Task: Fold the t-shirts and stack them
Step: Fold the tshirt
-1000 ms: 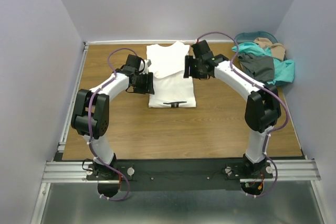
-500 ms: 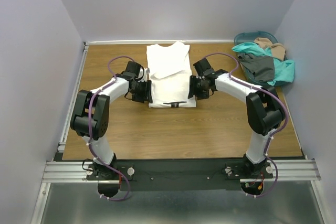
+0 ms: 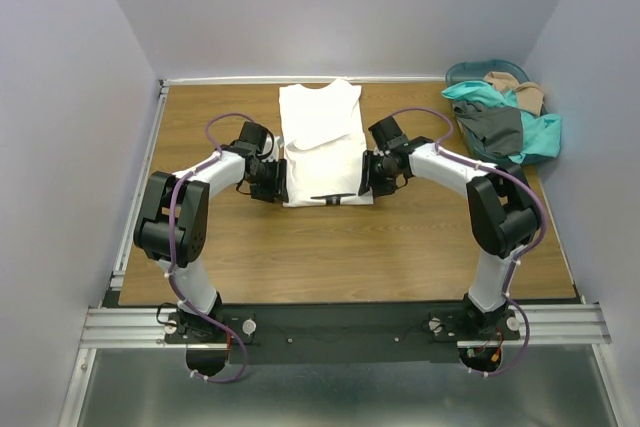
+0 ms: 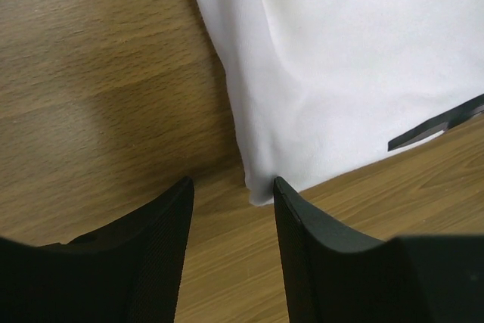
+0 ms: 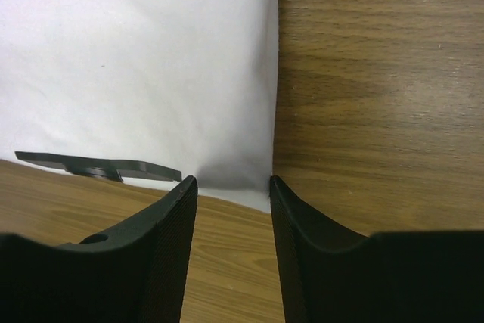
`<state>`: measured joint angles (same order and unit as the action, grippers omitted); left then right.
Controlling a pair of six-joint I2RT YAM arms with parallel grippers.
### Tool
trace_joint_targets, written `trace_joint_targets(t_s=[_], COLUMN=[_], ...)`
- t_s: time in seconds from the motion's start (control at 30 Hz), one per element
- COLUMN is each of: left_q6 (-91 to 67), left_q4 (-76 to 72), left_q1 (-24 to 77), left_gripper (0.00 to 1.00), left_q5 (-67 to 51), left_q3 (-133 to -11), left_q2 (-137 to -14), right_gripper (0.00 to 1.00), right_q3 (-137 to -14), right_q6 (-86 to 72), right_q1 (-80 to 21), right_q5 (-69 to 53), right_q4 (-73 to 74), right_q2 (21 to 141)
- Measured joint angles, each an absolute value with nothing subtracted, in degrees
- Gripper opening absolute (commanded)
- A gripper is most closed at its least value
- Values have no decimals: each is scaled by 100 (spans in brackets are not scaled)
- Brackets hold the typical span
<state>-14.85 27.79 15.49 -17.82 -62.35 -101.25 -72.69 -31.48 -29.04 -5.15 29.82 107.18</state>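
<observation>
Straddling near corners of white t-shirt (image 3: 322,152), both jaws apart; heaped basket (image 3: 478,68) far right.

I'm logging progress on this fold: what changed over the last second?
Both arms drew back toward their bases, the right gripper farther, the left gripper slightly. Each now holds open fingers astride a near corner of the white t-shirt, nothing gripped. That shirt and the other t-shirts stayed put.

Legible text, numbers, brands: none for you to read in any view. Sole marking: a dark strip (image 5: 98,166) on the white shirt (image 3: 322,152), near its front hem. You see it in all three views, with no letters discernible.
</observation>
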Motion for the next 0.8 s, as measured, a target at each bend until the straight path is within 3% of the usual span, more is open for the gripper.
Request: trace_joint_targets(t_s=[0.33,0.5,0.7,0.8], left_q6=[-1498,-1546,-1594,-1612], left_q4=[2650,2523,2375,2322], left_q1=[1551,1549,1549,1549], left_gripper=[54,50,38,22], left_q5=[-1907,-2080,-2215,-2257], left_q3=[-6117,-6005,-5894,-5854], left_q2=[-10057,-10020,-10016,-10016], right_gripper=[45,46,41,30], right_q3=[-7212,-7087,-7041,-7026], right_q6=[-3151,-3153,-3153,-3146], right_q1=[-2904,-2904,-2904,-2904], right_q5=[-637,-637,-648,-655], right_q4=[2971,2985,2982,2982], right_q2=[10801,10801,10801,10801])
